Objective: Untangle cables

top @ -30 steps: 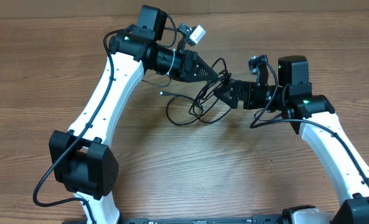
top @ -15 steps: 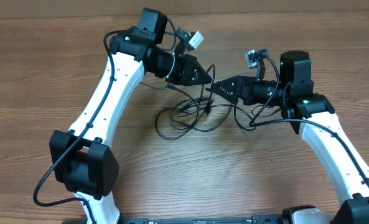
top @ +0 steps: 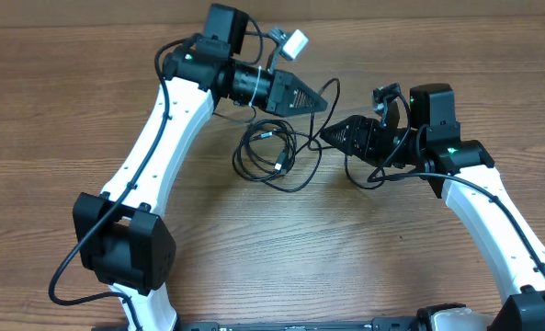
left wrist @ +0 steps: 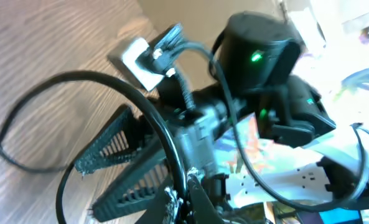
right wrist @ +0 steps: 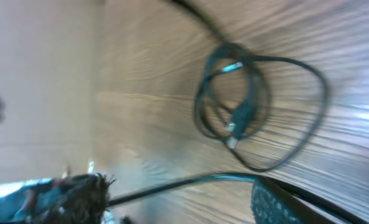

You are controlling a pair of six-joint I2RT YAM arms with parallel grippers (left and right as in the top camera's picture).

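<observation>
The cables [top: 265,152] lie as a small black coil on the wooden table [top: 61,110], with a wider loop trailing toward the front right. The coil also shows in the right wrist view [right wrist: 234,118]. My left gripper [top: 323,99] is raised behind and to the right of the coil. In the left wrist view [left wrist: 187,190] it is shut on a black cable strand [left wrist: 153,118] that arcs up and away. My right gripper [top: 327,136] is just right of the coil. Its fingers [right wrist: 178,193] stand apart, with one strand [right wrist: 184,182] running across between them.
The right arm [left wrist: 265,62] fills the left wrist view close ahead of my left gripper. Thicker arm cables hang by the right arm [top: 373,175]. The two white arm links [top: 157,138] flank the coil.
The two gripper tips, nearly touching half a second ago, have separated: the left moved back and right, the right drew back slightly. The loose strands have gathered into a tighter coil.
</observation>
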